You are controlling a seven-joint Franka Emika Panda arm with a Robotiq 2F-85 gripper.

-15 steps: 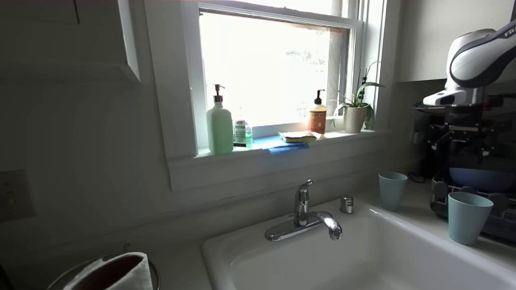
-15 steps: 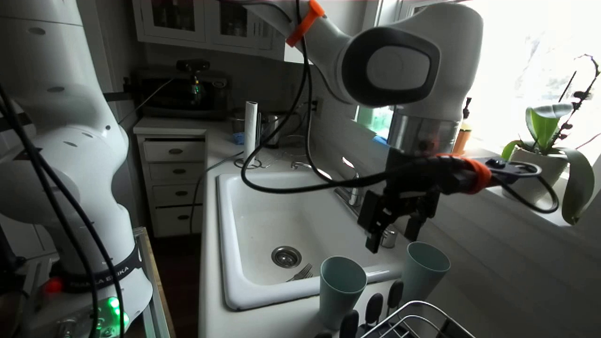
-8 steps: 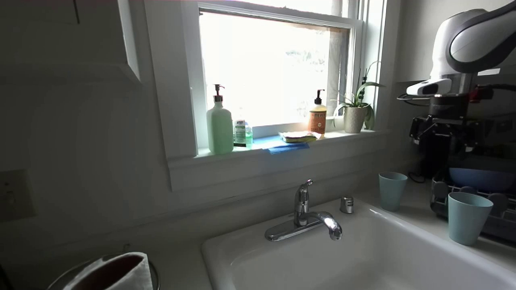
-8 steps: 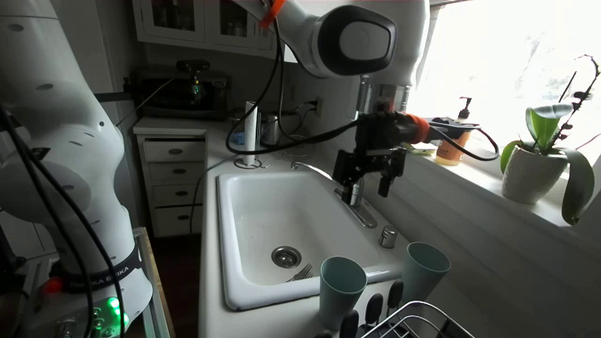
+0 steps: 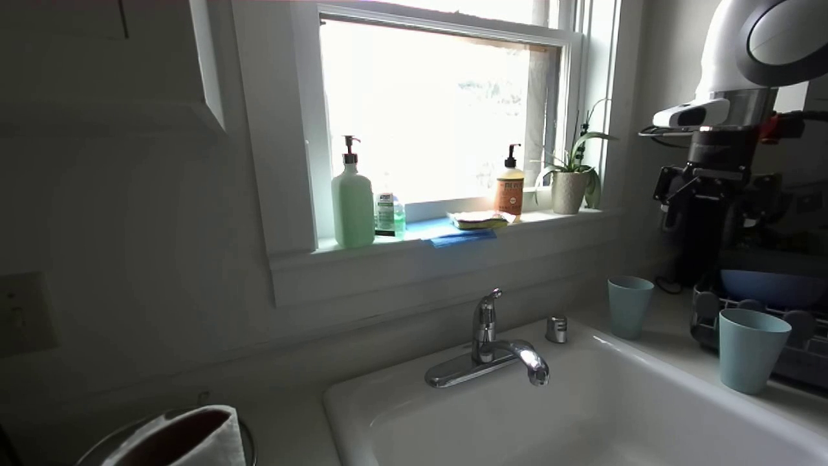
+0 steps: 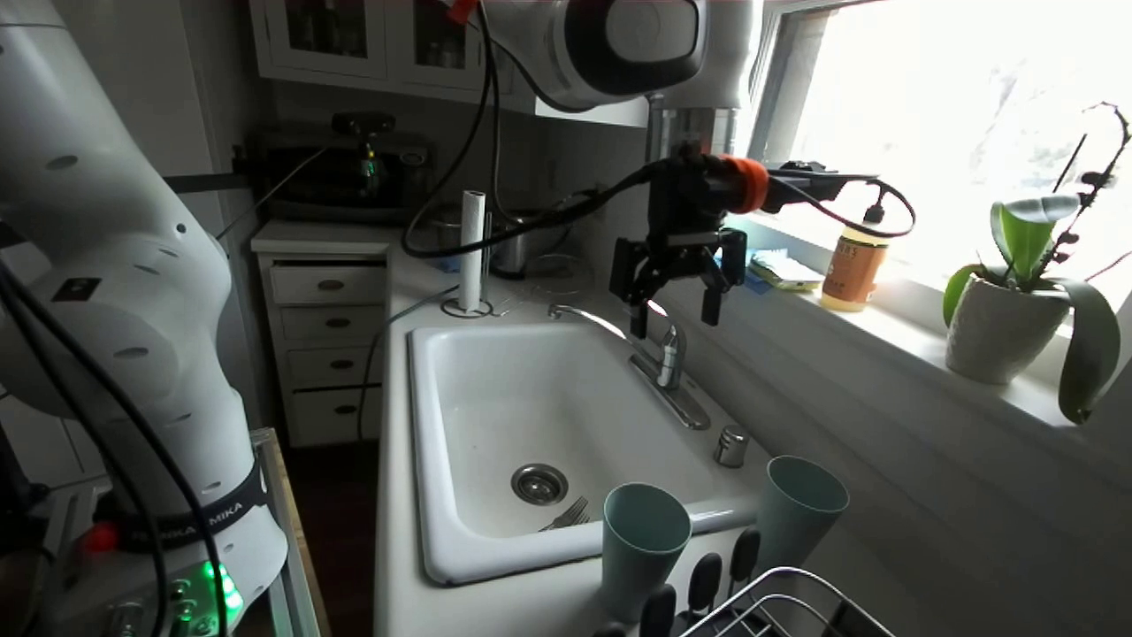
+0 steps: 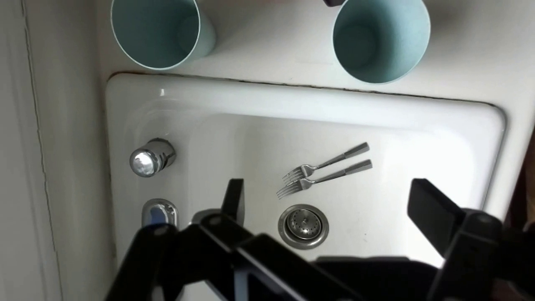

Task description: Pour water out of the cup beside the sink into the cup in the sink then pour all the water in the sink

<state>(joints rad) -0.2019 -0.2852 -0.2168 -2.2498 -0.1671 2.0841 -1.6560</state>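
Observation:
Two pale blue-green cups, a near-wall cup (image 7: 205,42) and a front-side cup (image 7: 409,46), stand upright on the counter beside the sink (image 6: 424,478). In an exterior view, the same near-wall cup (image 5: 629,310) and front-side cup (image 5: 751,353) show beside the basin. No cup shows inside the basin, and water cannot be made out in either cup. My gripper (image 6: 675,323) hangs high above the sink near the faucet, well apart from both cups. Seen from the wrist, the gripper (image 7: 327,188) is open, with nothing between its fingers.
Two forks (image 7: 345,169) lie in the basin near the drain (image 7: 304,226). The chrome faucet (image 6: 669,358) rises below my gripper. A dish rack (image 6: 787,573) adjoins the cups. An orange soap bottle (image 6: 853,270) and a potted plant (image 6: 995,327) line the window sill.
My gripper has risen and drawn back from above the near-wall cup, over toward the faucet. Its jaws have stayed open throughout. Both cups are where they were.

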